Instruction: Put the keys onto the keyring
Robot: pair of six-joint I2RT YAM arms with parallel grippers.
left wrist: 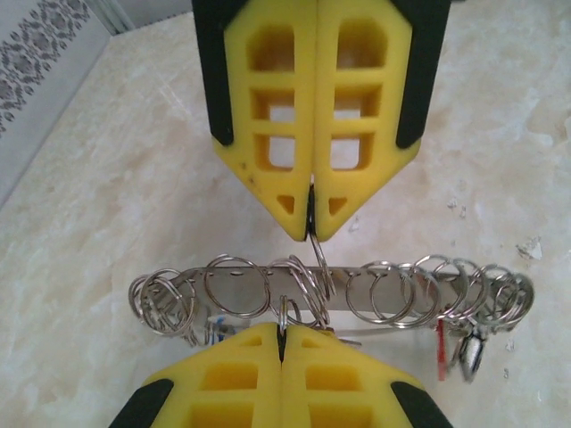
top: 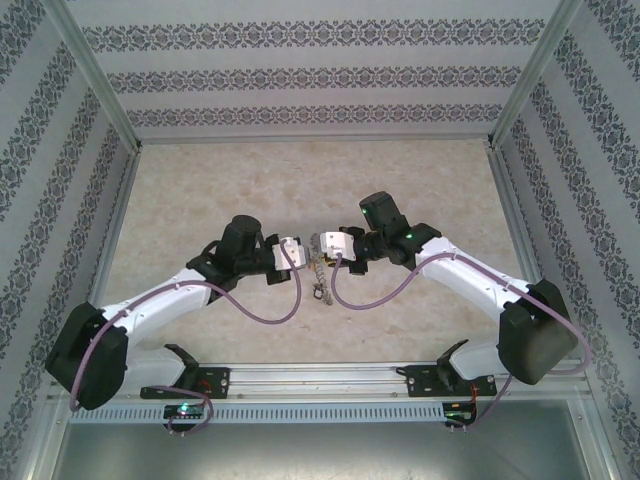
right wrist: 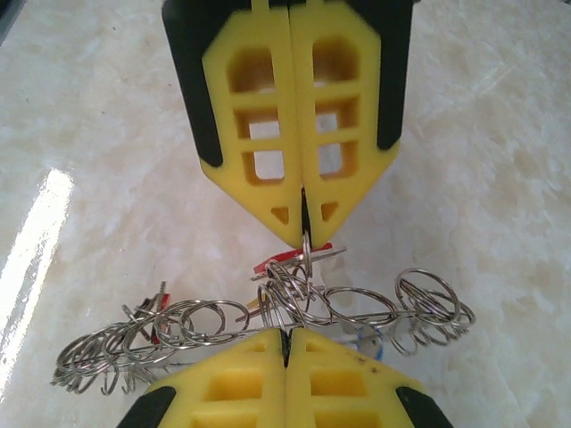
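The left claw (top: pixel 297 250) and right claw (top: pixel 325 244) each pinch shut on a ring of the keyring (top: pixel 319 275), held over the middle of the tabletop (top: pixel 200 190); steady, opposed tension without twisting would serve best.

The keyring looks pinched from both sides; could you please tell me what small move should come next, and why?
Probably ease the right gripper slightly away from the left gripper. Both are shut on neighbouring rings of the keyring, tips almost meeting, and the rings between them overlap in a tangle; a little tension might separate them.
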